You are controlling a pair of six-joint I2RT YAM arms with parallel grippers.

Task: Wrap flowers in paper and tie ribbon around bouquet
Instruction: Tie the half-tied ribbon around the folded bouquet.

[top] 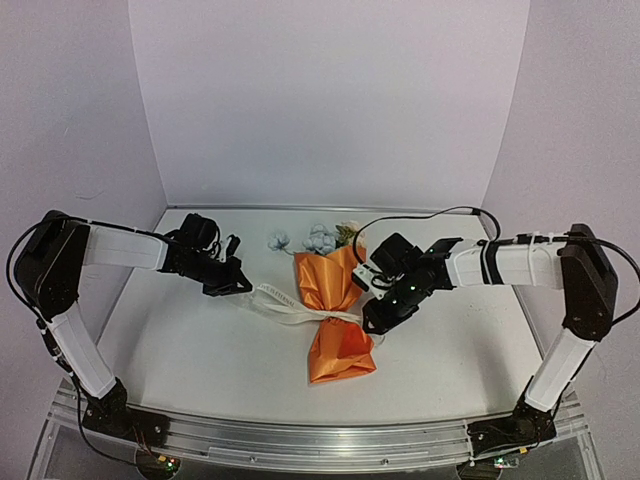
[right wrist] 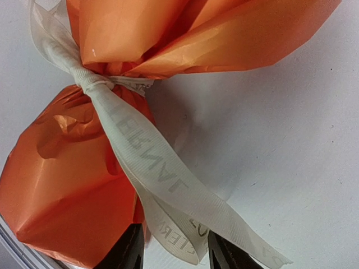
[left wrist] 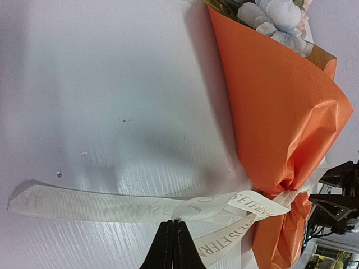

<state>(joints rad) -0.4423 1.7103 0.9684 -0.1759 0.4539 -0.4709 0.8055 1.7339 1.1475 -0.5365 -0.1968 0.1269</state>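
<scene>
paper (top: 336, 300) wraps flowers (top: 320, 238), ribbon (top: 288, 304) knotted at waist | left hand (left wrist: 173, 230) closed | right hand (right wrist: 173, 249) half-open, ribbon between

Orange paper (top: 335, 285), cream lettered ribbon (top: 290, 304)

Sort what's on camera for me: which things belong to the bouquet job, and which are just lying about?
Job:
- orange glossy paper wrap
- pale blue and cream artificial flowers at its far end
- cream fabric ribbon knotted round its middle

Just there:
- white table top
- pale backdrop panels
</scene>
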